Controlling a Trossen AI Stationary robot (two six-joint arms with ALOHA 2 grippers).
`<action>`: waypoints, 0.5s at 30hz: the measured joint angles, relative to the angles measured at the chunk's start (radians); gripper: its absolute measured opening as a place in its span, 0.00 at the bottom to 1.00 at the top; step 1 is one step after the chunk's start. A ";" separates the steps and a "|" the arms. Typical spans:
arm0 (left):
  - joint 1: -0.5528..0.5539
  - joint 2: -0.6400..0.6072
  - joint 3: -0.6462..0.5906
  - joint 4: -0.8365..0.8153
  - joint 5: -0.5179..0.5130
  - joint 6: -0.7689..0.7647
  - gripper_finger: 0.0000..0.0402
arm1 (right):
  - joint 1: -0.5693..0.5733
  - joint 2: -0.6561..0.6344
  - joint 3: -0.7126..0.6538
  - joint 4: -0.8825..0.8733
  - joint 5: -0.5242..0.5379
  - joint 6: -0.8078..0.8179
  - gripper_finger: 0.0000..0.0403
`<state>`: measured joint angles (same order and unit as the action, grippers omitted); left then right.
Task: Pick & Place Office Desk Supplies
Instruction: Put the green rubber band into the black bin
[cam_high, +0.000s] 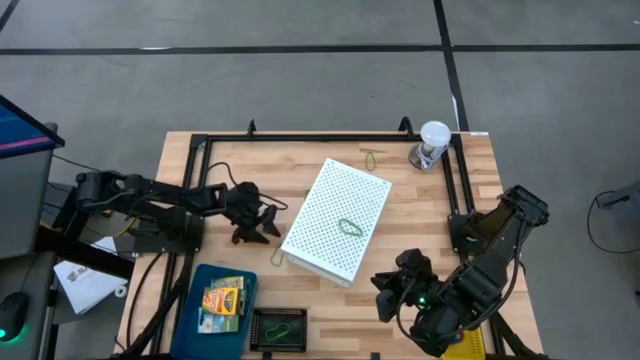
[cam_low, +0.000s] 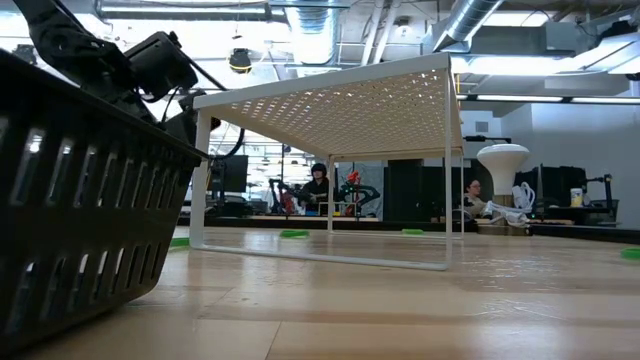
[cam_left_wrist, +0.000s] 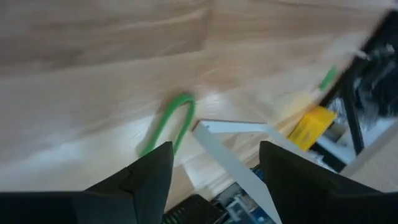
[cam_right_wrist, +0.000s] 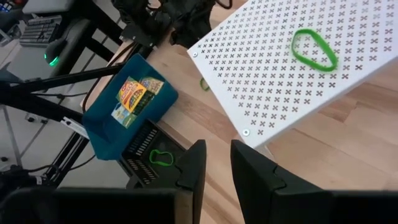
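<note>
The left tool (cam_high: 268, 222) is low over the wooden worktop (cam_high: 420, 215), just beside the left edge of the big white perforated box (cam_high: 337, 220). Its fingers (cam_left_wrist: 143, 180) stand apart and hold nothing. A thin green rubber-band loop (cam_left_wrist: 169, 124) lies flat on the wood just in front of them, near the box's corner leg.

Another green rubber-band loop (cam_high: 350, 227) lies on top of the white box (near its middle). At the front edge of the worktop, a blue tray (cam_high: 190, 300) holds a small yellow-orange crayon box (cam_high: 224, 300), and a black slotted basket (cam_high: 256, 322) beside it holds one more green loop (cam_right_wrist: 160, 157).

The right tool (cam_high: 388, 292) waits above the front right part of the worktop, its fingers (cam_right_wrist: 193, 165) only slightly apart and empty.
</note>
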<state>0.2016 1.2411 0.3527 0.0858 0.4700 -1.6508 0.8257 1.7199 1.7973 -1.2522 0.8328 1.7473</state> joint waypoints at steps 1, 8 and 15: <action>0.000 0.000 0.000 -0.006 0.002 -0.027 0.58 | 0.000 0.000 0.000 0.000 0.000 0.000 0.18; 0.000 0.033 0.001 -0.018 0.067 -0.184 0.58 | 0.007 0.000 0.000 -0.002 0.001 0.000 0.18; -0.004 0.185 0.096 -0.015 0.102 -0.189 0.58 | 0.029 0.000 0.000 -0.032 0.003 0.052 0.18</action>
<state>0.1974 1.4257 0.4490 0.0704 0.5718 -1.8400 0.8550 1.7199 1.7973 -1.2845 0.8359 1.7992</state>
